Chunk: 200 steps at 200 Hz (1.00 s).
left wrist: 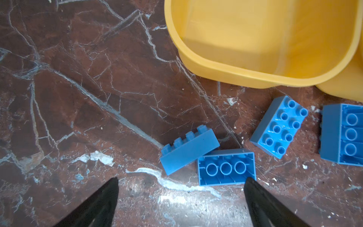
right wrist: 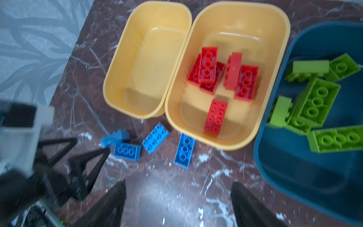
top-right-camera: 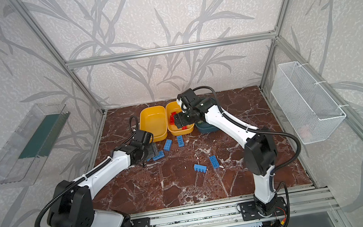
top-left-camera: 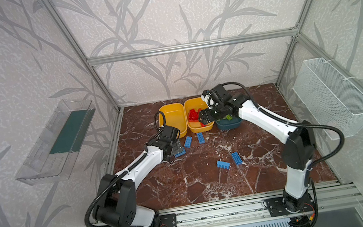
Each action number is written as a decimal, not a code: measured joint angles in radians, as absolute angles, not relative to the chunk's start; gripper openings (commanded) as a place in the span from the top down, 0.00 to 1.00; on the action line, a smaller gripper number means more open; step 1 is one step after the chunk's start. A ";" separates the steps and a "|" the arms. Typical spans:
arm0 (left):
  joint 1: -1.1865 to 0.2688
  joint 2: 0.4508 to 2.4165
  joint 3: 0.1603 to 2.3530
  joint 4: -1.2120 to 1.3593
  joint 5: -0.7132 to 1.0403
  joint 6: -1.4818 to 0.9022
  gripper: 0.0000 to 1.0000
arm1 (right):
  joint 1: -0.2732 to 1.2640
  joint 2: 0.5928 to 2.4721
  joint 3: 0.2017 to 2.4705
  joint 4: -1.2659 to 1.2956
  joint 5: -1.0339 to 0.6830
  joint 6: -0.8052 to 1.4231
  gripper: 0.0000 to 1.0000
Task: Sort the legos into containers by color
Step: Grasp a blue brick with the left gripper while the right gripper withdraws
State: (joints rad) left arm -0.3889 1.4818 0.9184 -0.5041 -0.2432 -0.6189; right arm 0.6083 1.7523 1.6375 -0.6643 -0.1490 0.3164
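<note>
Three containers stand in a row at the back: an empty yellow tub (top-left-camera: 174,120), a yellow tub (right wrist: 225,141) holding several red legos (right wrist: 216,115), and a teal tub (right wrist: 294,176) holding several green legos (right wrist: 316,102). Blue legos lie on the marble: four near the tubs (top-left-camera: 188,141) (top-left-camera: 200,138) (top-left-camera: 180,153) and two further forward (top-left-camera: 223,164) (top-left-camera: 237,158). My left gripper (left wrist: 181,182) is open low over the table, right beside an upside-down blue lego (left wrist: 225,167) that touches one lying on its side (left wrist: 188,149). My right gripper (top-left-camera: 202,119) hangs open and empty above the red tub.
A clear plastic wall tray (top-left-camera: 58,142) hangs on the left wall and a white wire mesh basket (top-left-camera: 334,96) on the right. Aluminium frame posts (top-left-camera: 110,98) bound the marble table (top-left-camera: 199,189). The arms' mounting rail (top-left-camera: 215,214) runs along the front.
</note>
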 measured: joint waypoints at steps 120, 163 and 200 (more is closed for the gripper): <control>-0.339 1.671 0.949 -0.451 -0.155 -0.733 0.03 | 0.615 1.250 1.135 -0.591 -0.083 0.374 0.06; -0.339 1.688 0.970 -0.454 -0.167 -0.735 0.08 | 0.615 1.235 1.091 -0.579 -0.083 0.375 0.07; -0.339 1.746 1.031 -0.459 -0.174 -0.723 0.34 | 0.615 1.208 1.057 -0.579 -0.084 0.379 0.05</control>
State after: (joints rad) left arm -0.3393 1.7462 1.0309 -0.4591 -0.1741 -0.7231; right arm 0.6151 1.2076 1.0573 -0.5793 -0.0837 0.3794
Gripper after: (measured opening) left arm 0.784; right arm 0.948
